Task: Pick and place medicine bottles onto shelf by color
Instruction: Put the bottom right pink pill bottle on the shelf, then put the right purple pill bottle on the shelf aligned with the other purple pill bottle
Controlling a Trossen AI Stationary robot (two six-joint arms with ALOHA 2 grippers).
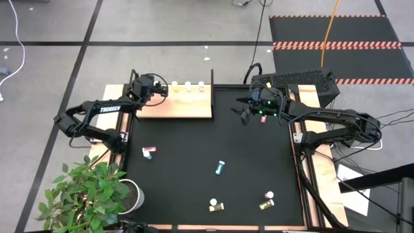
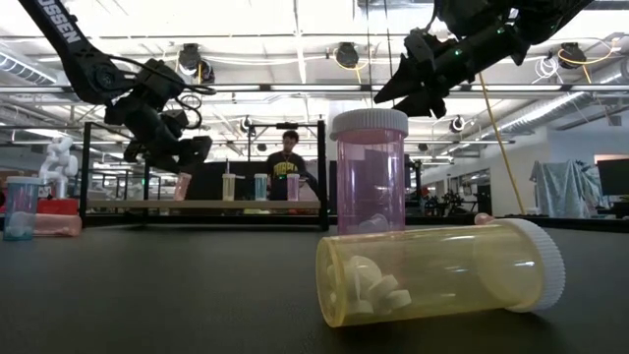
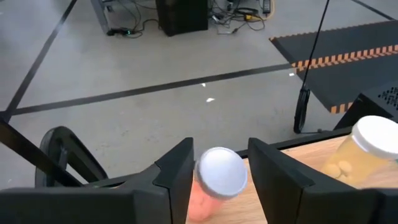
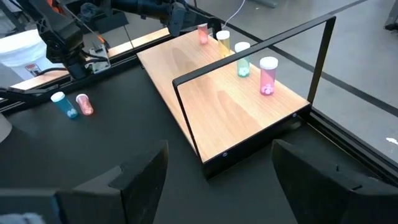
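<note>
The shelf lies at the mat's far left. A pink bottle with a white cap stands on its left end. My left gripper is open, and its fingers stand close on either side of that cap. Beside it on the shelf stand a yellow bottle, a light blue bottle and another pink bottle. My right gripper hovers open above the mat's far right with nothing between its fingers. Loose bottles lie on the mat: a pink and blue pair, a blue one and yellow ones.
A black frame rail spans the shelf's right end. A potted plant stands at the near left corner. A black box sits behind the right arm. More bottles lie near the mat's front right. A person stands beyond the table.
</note>
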